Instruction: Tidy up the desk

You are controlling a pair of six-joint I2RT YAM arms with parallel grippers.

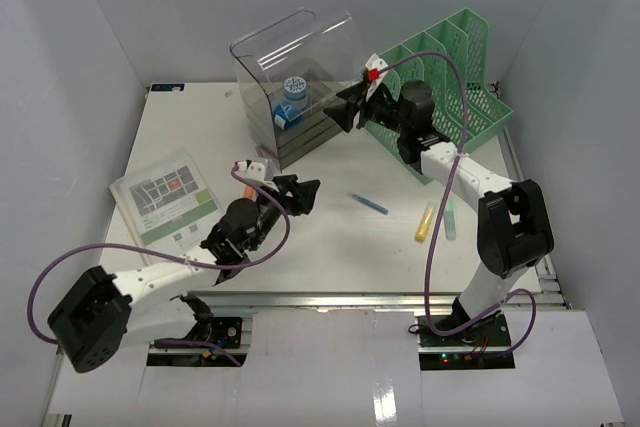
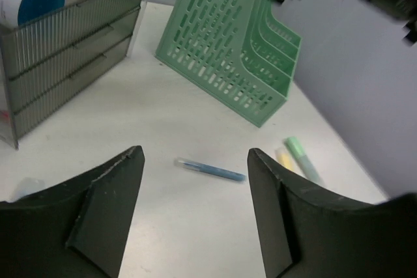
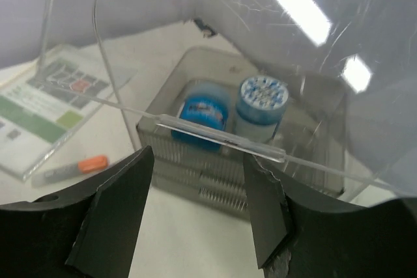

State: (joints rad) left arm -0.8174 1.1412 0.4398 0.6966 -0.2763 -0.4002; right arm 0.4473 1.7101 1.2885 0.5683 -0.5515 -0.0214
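Note:
The desk point(image 1: 330, 247) is a white tabletop. My left gripper point(image 1: 300, 192) is open and empty, well above the desk left of a blue pen point(image 1: 368, 204). In the left wrist view the pen point(image 2: 212, 170) lies just beyond my open left gripper point(image 2: 195, 154). My right gripper point(image 1: 345, 112) is open and empty, just right of the clear drawer box point(image 1: 295, 77). In the right wrist view my gripper point(image 3: 199, 161) faces the box point(image 3: 215, 180), with the clear lid's edge point(image 3: 221, 140) across the view. Two blue containers point(image 3: 260, 105) sit in the box's top.
A green mesh file rack point(image 1: 450, 77) stands at the back right. A yellow highlighter point(image 1: 425, 222) and a green one point(image 1: 449, 217) lie right of the pen. A printed sheet point(image 1: 165, 197) lies at the left, an orange marker point(image 3: 75, 167) beside it.

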